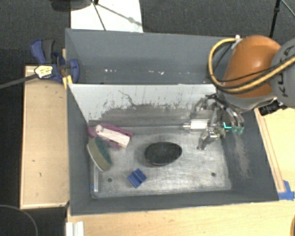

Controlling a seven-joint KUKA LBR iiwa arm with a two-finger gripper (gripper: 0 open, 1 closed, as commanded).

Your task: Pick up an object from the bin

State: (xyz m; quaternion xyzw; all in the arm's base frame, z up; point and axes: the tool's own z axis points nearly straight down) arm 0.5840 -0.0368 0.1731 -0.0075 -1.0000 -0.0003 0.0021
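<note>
Positioned near the right edge of the bin [137,63], the end effector [206,139] is seen just beside a black oval pad [162,153], its opening not being discernible.

Grey bin [196,173] (scuffed) holds black oval [162,153], blue block [136,177], small heap [107,140].

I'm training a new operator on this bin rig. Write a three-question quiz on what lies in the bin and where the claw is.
1. True or false: the claw is in the right half of the bin.
2. Fill in: in the view, the small blue block lies ___ (above/below) the dark oval disc.
3. Which thing lies nearest the claw? A. small blue block B. dark oval disc C. pink-and-white piece

Key: 1 true; 2 below; 3 B.
</note>
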